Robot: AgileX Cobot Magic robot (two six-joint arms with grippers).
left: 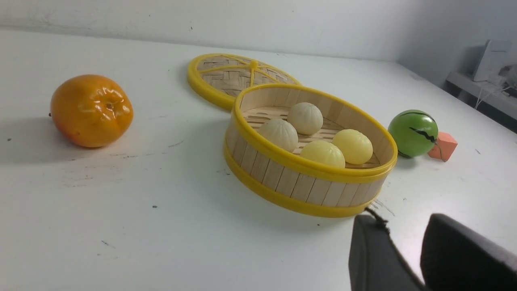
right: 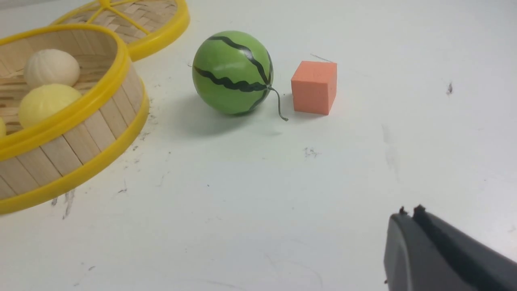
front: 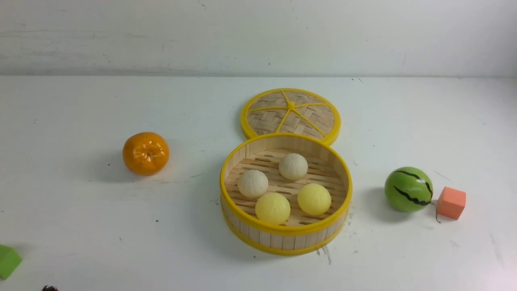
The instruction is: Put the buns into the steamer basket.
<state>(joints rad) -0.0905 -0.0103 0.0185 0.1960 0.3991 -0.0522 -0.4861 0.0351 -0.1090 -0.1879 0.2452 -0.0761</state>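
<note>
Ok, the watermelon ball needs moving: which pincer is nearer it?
Right. Only bare table separates the right pincer from the watermelon ball; the left pincer is farther, off at the table's front left.

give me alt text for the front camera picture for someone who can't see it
A round bamboo steamer basket sits mid-table holding four buns, two off-white behind two pale yellow. Its woven lid lies flat just behind it. An orange tangerine sits to the left; a green striped watermelon ball and an orange cube sit to the right.
</note>
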